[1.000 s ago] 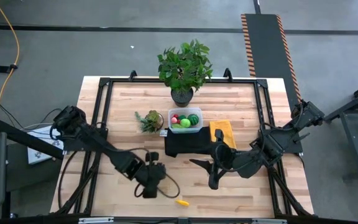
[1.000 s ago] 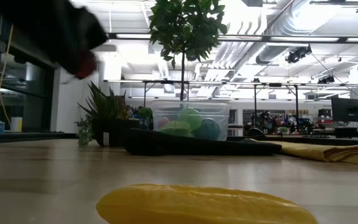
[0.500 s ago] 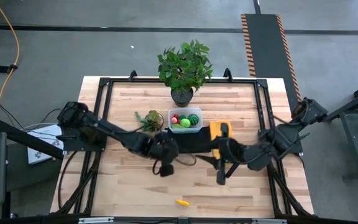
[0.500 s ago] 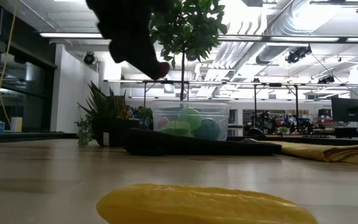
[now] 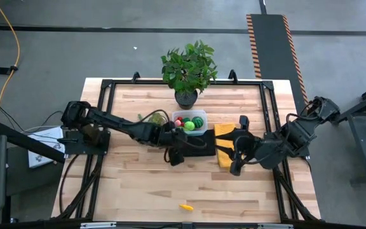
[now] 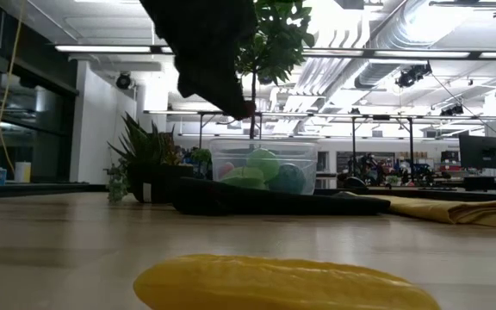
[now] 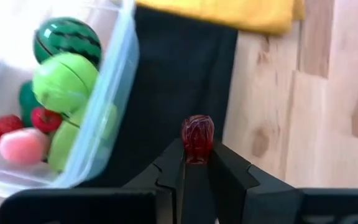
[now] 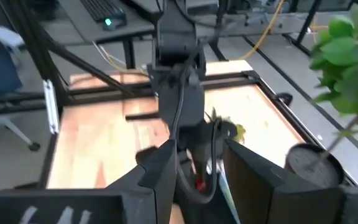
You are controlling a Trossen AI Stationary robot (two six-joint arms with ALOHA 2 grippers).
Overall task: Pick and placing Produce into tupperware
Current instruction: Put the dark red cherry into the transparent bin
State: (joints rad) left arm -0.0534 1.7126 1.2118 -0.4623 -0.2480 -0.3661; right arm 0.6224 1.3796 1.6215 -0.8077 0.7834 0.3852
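The clear tupperware (image 5: 189, 123) rests just behind a black cloth (image 5: 199, 150) and holds a striped watermelon ball (image 7: 67, 38), light green pieces and red pieces. My left gripper (image 7: 196, 155) is shut on a small dark red berry (image 7: 197, 135), over the black cloth just near of the box; the low view shows the berry (image 6: 246, 110) high off the table. My right gripper (image 8: 197, 177) hangs open over the yellow cloth (image 5: 222, 135), with nothing between its fingers. A yellow produce piece (image 5: 185, 207) lies alone near the front edge. My left gripper pinches the red berry's lower end (image 7: 196, 157) between its two fingertips, and most of the berry sticks out past them. The fingers slant down, coming from the table's left. The berry is lifted clear, above the black cloth.
A small spiky plant in a pot (image 5: 152, 121) stands left of the box, and a big leafy potted plant (image 5: 188, 70) stands behind it. A black frame (image 5: 107, 89) runs along the table's edges. Bare wood lies between the cloths and the front edge.
My left gripper, still shut on the red berry, has swung from the near left of the table toward the far right, up to the tupperware's near side. My right gripper has drawn back toward the table's right and far side, above the yellow cloth.
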